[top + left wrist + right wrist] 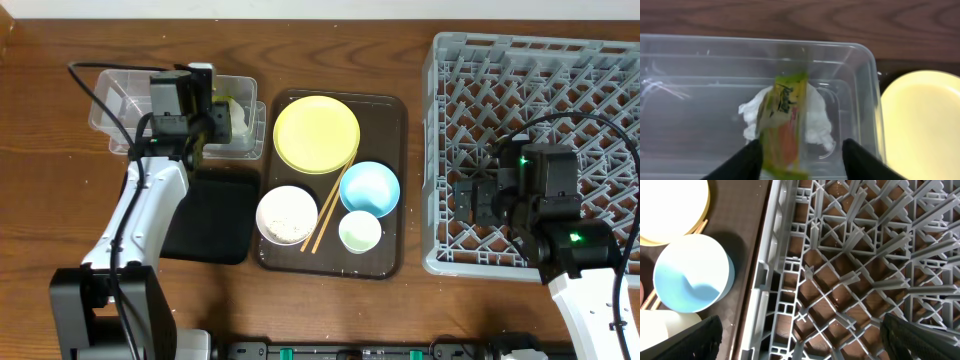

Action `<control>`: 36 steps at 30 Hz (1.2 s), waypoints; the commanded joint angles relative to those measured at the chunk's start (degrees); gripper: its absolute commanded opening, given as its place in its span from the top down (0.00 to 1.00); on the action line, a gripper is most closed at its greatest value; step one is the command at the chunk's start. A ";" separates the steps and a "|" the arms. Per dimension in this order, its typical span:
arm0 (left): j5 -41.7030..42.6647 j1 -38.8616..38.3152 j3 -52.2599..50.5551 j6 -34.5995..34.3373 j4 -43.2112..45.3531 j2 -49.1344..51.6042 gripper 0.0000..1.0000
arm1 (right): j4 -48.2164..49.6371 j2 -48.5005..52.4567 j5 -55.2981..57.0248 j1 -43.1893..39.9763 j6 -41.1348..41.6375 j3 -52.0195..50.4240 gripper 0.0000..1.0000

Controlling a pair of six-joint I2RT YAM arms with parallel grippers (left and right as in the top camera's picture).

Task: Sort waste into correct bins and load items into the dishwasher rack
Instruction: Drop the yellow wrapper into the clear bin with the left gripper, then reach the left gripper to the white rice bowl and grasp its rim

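Note:
My left gripper [802, 160] [218, 122] is open over the right end of the clear tub [690, 65] [120, 95]. The yellow-green packet [785, 125] is blurred between the spread fingers, over the crumpled white tissue [817, 117] lying in the tub. My right gripper [802, 340] [470, 195] is open and empty above the left edge of the grey dishwasher rack [840, 255] [540, 60]. The yellow plate [316, 133], blue bowl [369, 188], white bowl with rice [287, 214], whitish cup [360, 232] and chopsticks [330, 205] sit on the brown tray [390, 120].
The shallow black tray [215, 215] lies in front of the clear tub, left of the brown tray. The plate's rim [920, 125] shows right of the tub. The blue bowl [692, 275] sits just left of the rack wall.

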 commanded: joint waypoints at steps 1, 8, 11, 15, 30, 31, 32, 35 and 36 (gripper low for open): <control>-0.28 0.22 0.20 -0.52 -0.20 0.52 0.34 | -0.07 -0.20 -0.42 0.33 0.57 1.18 0.01; 0.17 0.22 0.20 -0.96 -3.78 -3.48 0.18 | -0.07 -0.20 -0.42 0.33 0.57 1.18 0.01; 3.74 0.22 0.20 -7.37 -10.93 -8.22 0.16 | -0.04 -0.20 -0.42 0.33 0.57 1.18 0.01; 8.74 0.17 0.20 -15.56 -21.81 -13.14 0.13 | -0.02 -0.20 -0.42 0.33 0.57 1.18 0.01; 18.84 -5.90 0.20 -18.58 -32.00 -15.13 0.12 | 0.37 -0.20 -0.42 0.33 0.57 1.18 0.01; 18.82 -7.52 0.20 -18.58 -32.39 -15.13 0.12 | 0.37 -0.20 -0.42 0.33 0.57 1.18 0.01; 18.82 -9.53 0.20 -18.58 -32.79 -15.13 0.12 | 0.35 -0.20 -0.42 0.33 0.57 1.18 0.01; 17.70 -15.17 0.20 -18.51 -33.24 -14.99 0.12 | 0.37 -0.20 -0.42 0.33 0.57 1.18 0.01; 15.72 -16.90 0.20 -18.53 -33.40 -14.86 0.12 | 0.37 -0.20 -0.42 0.33 0.57 1.18 0.01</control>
